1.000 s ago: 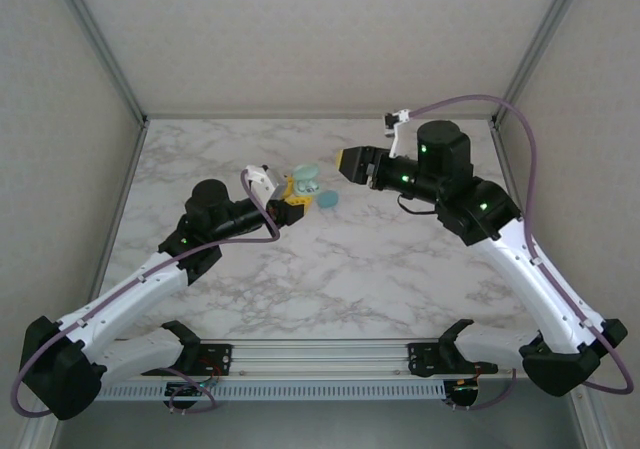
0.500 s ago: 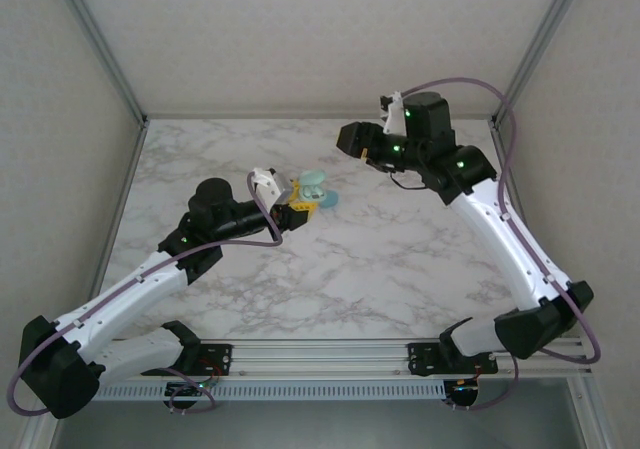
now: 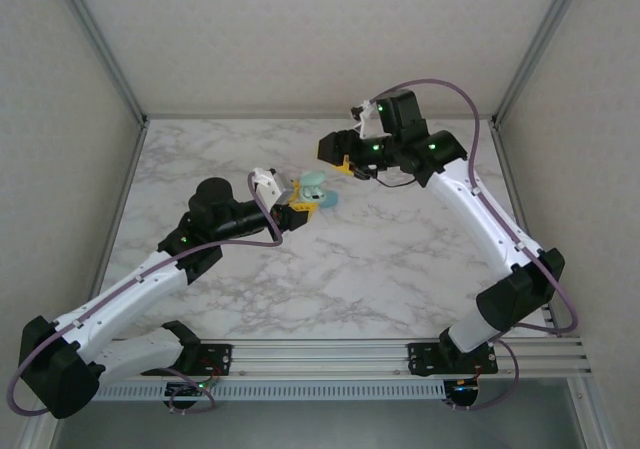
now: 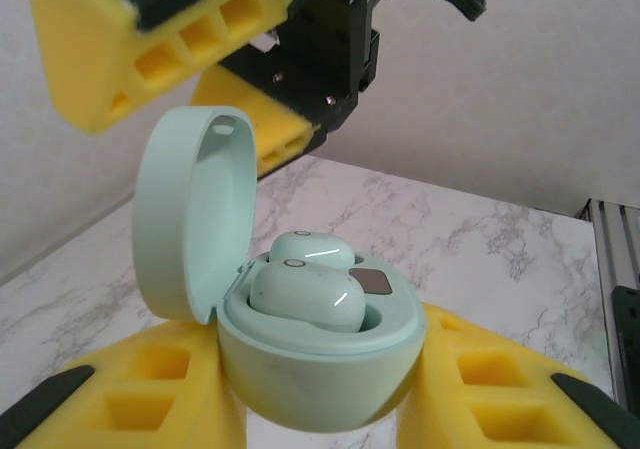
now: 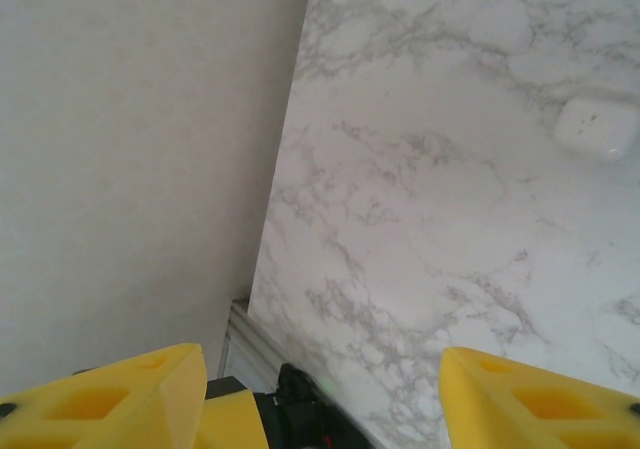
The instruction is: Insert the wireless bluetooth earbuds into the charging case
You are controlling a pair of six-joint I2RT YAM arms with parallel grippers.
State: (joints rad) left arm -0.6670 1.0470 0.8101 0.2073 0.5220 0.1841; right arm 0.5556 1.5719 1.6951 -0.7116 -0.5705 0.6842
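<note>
The charging case is a rounded mint-green shell with its lid tipped up to the left. Two earbuds sit side by side in its wells. My left gripper is shut on the case, a yellow pad pressed to each side of the lower shell. From above, the case is just left of table centre at the tip of the left gripper. My right gripper hovers just behind and to the right of it, open and holding nothing. Its yellow fingers loom above the lid, and in its own view the right gripper stands wide apart over bare marble.
A small white piece lies on the marble table. Grey walls with metal corner posts enclose the table on three sides. The rail with both arm bases runs along the near edge.
The right arm has swung left and stretched toward the case, its gripper now close above the lid and its jaws wider. The left arm and the held case have stayed put.
</note>
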